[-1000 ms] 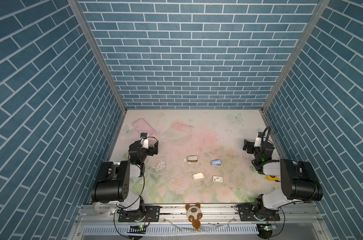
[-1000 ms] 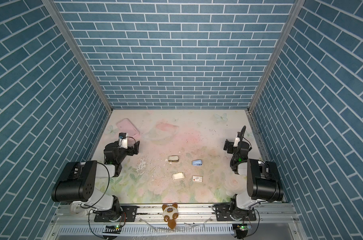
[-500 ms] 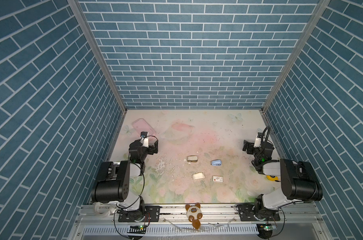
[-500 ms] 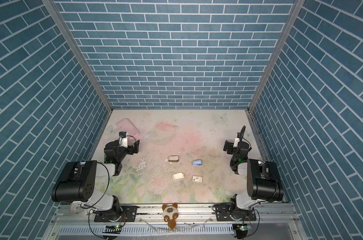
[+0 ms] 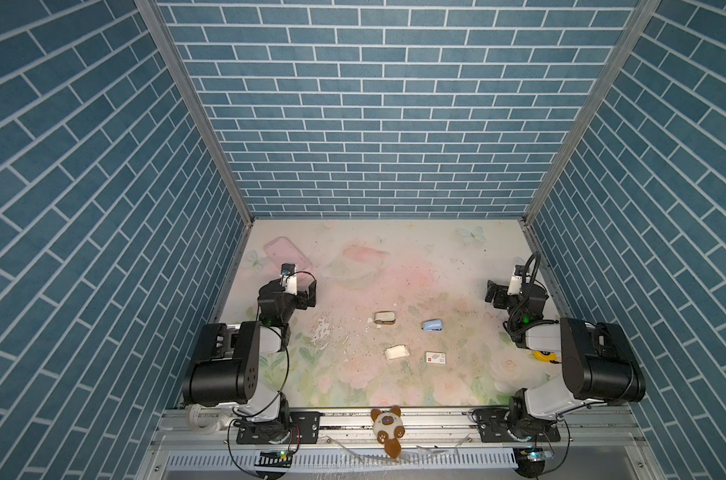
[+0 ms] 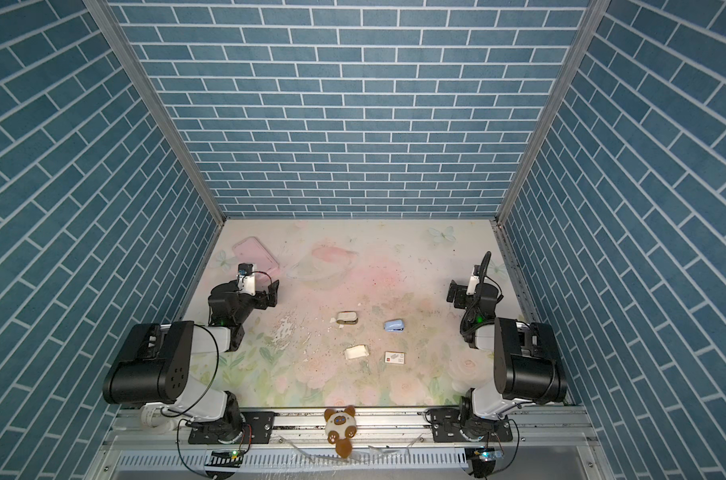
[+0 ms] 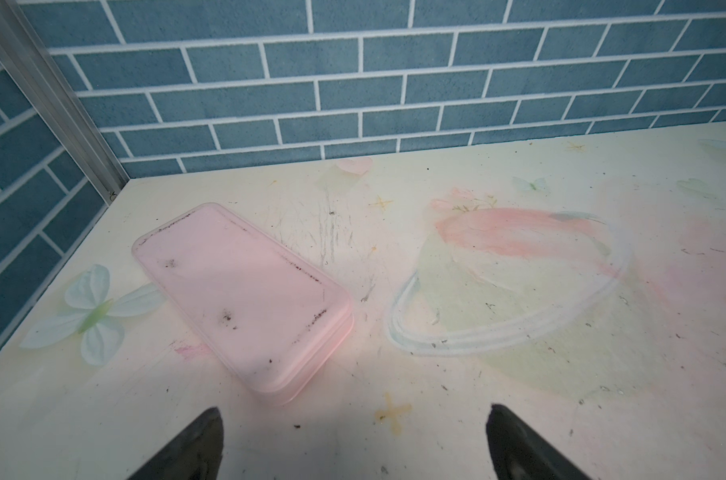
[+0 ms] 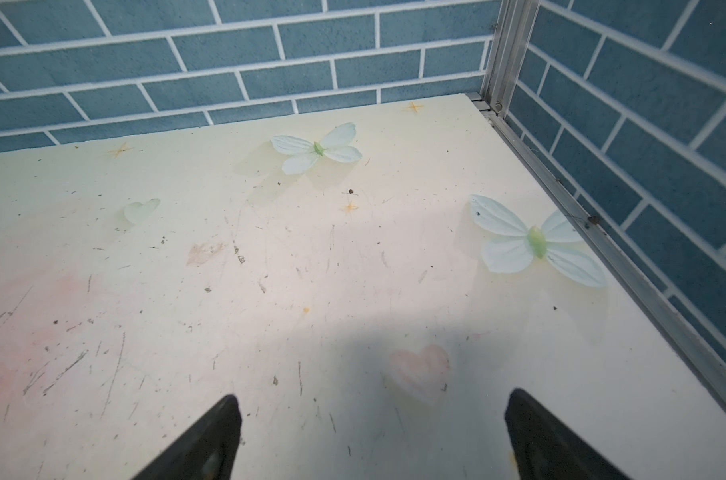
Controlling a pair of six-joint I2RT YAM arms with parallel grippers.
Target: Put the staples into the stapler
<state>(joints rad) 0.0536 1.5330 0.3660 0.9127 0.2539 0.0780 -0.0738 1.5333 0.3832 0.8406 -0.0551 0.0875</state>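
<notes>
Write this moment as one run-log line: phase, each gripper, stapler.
phase: loading not begun | left gripper: open, empty | right gripper: open, empty | stapler: on table, untouched

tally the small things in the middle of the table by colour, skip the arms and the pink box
blue: 1, the stapler
white: 2, the card tray and the sleeve with a red mark
beige and dark: 1, a small item, too small to name
total: 4
</notes>
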